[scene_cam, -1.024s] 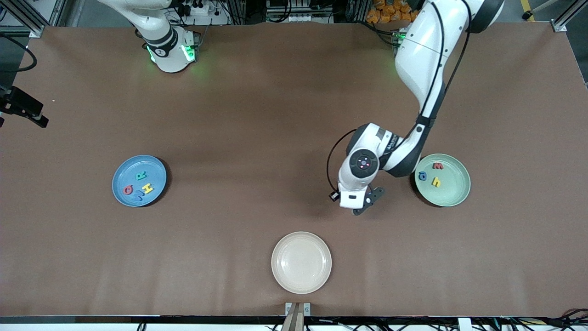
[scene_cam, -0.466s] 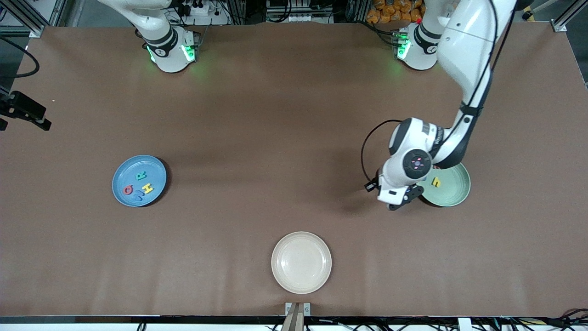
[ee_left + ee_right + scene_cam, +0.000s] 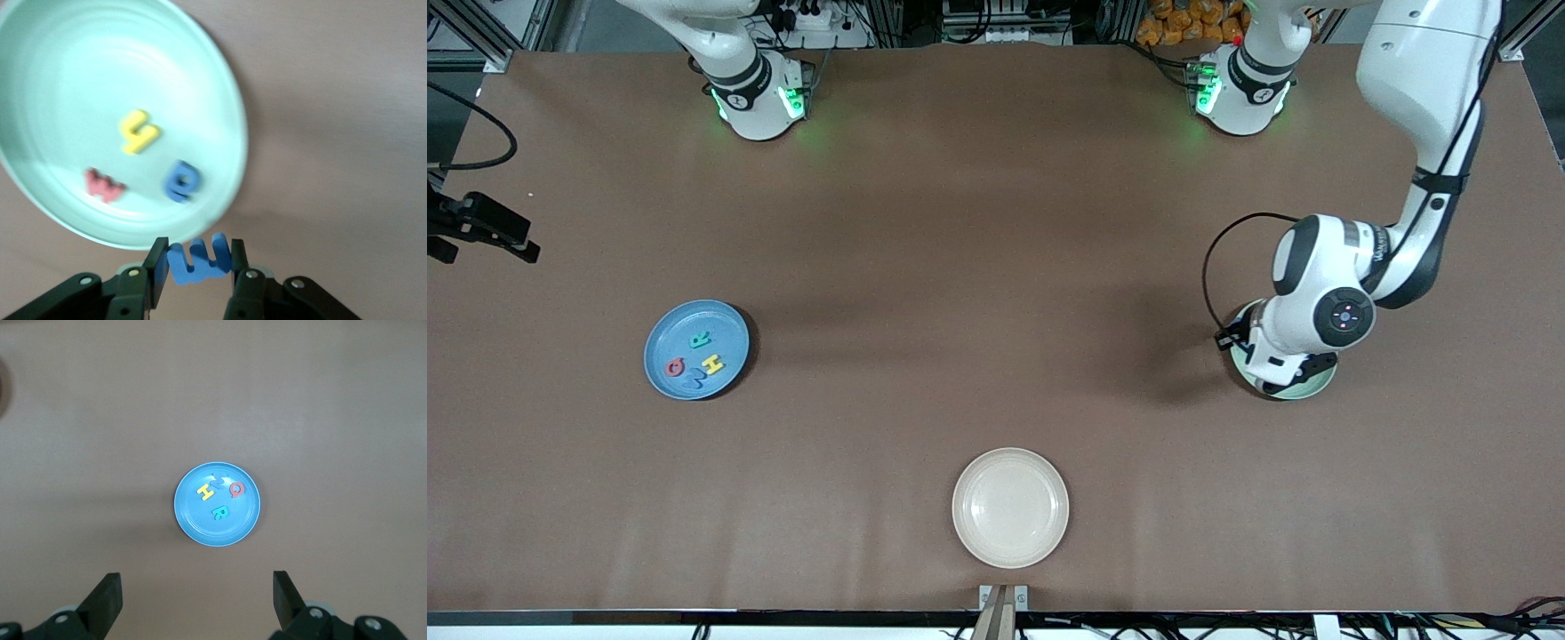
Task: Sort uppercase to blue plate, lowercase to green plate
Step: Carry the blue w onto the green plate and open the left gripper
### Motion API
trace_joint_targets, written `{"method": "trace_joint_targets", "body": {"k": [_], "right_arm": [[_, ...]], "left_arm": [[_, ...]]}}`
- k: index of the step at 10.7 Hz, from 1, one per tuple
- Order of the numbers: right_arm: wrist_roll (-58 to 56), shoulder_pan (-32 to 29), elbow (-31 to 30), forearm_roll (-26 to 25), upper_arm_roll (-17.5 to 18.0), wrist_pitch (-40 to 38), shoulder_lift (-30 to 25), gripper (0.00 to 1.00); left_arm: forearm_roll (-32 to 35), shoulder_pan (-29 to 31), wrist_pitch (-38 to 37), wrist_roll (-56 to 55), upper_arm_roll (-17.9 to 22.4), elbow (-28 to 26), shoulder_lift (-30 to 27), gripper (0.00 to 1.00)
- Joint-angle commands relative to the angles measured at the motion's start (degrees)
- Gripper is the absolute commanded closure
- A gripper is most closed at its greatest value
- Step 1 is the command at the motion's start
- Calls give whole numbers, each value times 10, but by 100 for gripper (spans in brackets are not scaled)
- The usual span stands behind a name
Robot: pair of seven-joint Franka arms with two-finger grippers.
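The round pale mint-green plate (image 3: 1323,384) sits toward the left arm's end of the table, and most of it is hidden in the front view under the left arm's wrist. The left gripper (image 3: 196,267) hangs over that plate's rim, its two black fingers (image 3: 156,270) clenched on a tiny blue foam lowercase m (image 3: 198,258). Inside the plate lie three more foam small letters: a yellow h (image 3: 137,131), a red w (image 3: 103,186) and a blue a (image 3: 181,181), close together but apart from one another.

Well apart from the green plate, toward the right arm's end, is the round sky-blue plate (image 3: 665,325). It holds four foam capitals bunched together: a teal-green R (image 3: 699,339), a yellow H (image 3: 712,363), a red Q (image 3: 675,366) and a blue M (image 3: 695,380).

The right gripper (image 3: 197,603) waits high over the table with the blue plate below it, fingers spread wide and holding nothing.

A round cream-white plate (image 3: 1009,507) lies nearer the front camera than both coloured plates, between them.
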Motion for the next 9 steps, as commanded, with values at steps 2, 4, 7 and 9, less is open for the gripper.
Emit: {"method": "trace_joint_targets", "body": {"k": [2, 4, 7, 9], "right_arm": [[-3, -4, 15, 3, 3, -7, 8, 0], [-3, -7, 16, 3, 3, -7, 8, 0], [-3, -8, 16, 3, 3, -7, 8, 0], [-3, -8, 16, 3, 3, -8, 8, 0]], "left_arm": [[45, 81, -1, 136, -13, -45, -36, 85], [55, 103, 19, 175, -11, -42, -32, 85], [54, 114, 68, 182, -11, -42, -24, 84], [55, 113, 68, 183, -9, -44, -24, 13]]}}
